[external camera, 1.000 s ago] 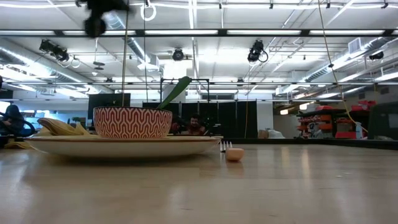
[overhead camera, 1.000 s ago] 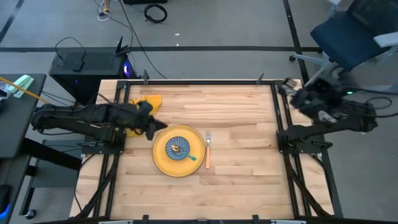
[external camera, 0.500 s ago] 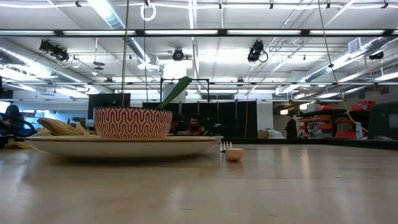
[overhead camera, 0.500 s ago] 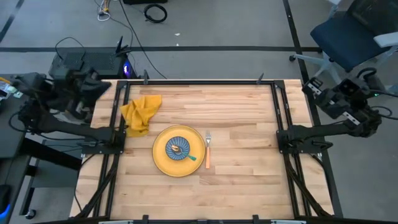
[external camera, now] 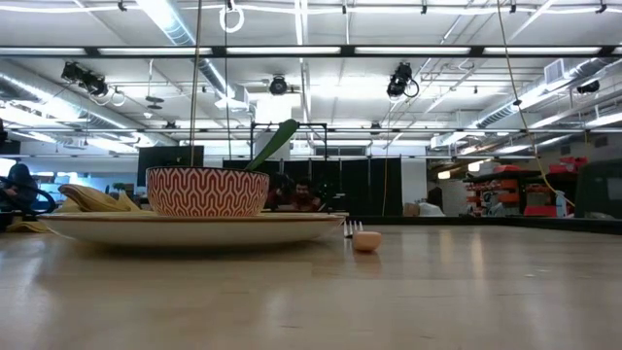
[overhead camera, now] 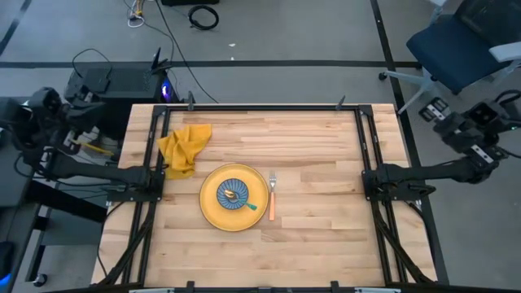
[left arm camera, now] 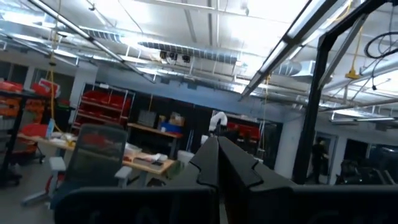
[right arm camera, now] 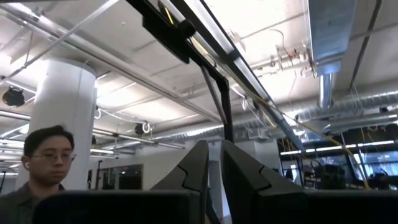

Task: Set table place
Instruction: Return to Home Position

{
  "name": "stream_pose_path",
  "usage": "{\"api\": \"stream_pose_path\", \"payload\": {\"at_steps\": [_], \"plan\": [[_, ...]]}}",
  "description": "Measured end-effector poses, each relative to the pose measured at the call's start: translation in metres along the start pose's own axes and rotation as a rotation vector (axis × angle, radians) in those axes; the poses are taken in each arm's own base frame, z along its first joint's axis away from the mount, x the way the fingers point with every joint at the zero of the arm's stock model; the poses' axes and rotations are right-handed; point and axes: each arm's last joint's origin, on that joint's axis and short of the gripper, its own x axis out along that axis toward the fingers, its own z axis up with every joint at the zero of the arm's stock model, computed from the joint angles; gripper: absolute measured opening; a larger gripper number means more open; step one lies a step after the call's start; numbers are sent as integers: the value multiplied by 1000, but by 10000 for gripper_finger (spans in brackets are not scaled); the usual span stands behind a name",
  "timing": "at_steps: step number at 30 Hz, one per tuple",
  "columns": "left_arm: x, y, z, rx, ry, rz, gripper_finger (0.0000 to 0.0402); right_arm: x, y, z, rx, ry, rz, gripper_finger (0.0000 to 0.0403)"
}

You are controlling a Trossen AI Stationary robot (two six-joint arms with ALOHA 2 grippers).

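Plate first: round, yellow, flat on the light plank table, with the small blue-patterned bowl sitting dead centre on it. Spoon lies in the bowl, gold end down inside, green handle poking out over the rim on the side toward the right gripper. Fork, orange-handled, lies straight on the wood just beside the plate, again on the right gripper's side. Napkin, yellow and crumpled, sits near the plate on the side facing the left gripper, and it is the piece closest to that gripper.

The whole place lies between the two grippers and well apart from both. Each arm is folded up outside the black rails, off the tabletop.

Down at table height, a different story. The bowl's outer wall shows a zigzag pattern the overhead camera cannot see. The spoon handle slants up above the rim, and only the fork's tines and rounded butt end peek past the plate's edge.

Only the wrist cameras give the fingers. The left gripper's are pressed flat together on nothing. The right gripper's stand a thin slit apart, and a person shows in the room beyond them.
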Motion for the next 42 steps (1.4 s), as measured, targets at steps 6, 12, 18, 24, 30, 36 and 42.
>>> {"api": "stream_pose_path", "payload": {"at_steps": [6, 12, 18, 24, 30, 36, 42], "plan": [[-24, 6, 3, -10, -27, 3, 9, -16, 12, 7, -22, -42, 19, 50], [-44, 10, 8, -25, -82, -7, 9, -30, 19, 10, -46, -62, 2, 50], [-62, 15, 9, -31, -103, -11, 9, -44, 26, 12, -59, -91, -29, 50], [-79, 19, 9, -55, -131, -12, 9, -60, 35, 15, -89, -143, -59, 50], [-99, 25, 9, -95, -170, -4, 9, -71, 40, 16, -98, -161, -88, 50], [-117, 30, 9, -117, -212, 3, 9, -74, 41, 15, -98, -164, -96, 50], [-122, 32, 2, -107, -172, 57, 9, -73, 38, 14, -107, -183, -157, 50]]}}
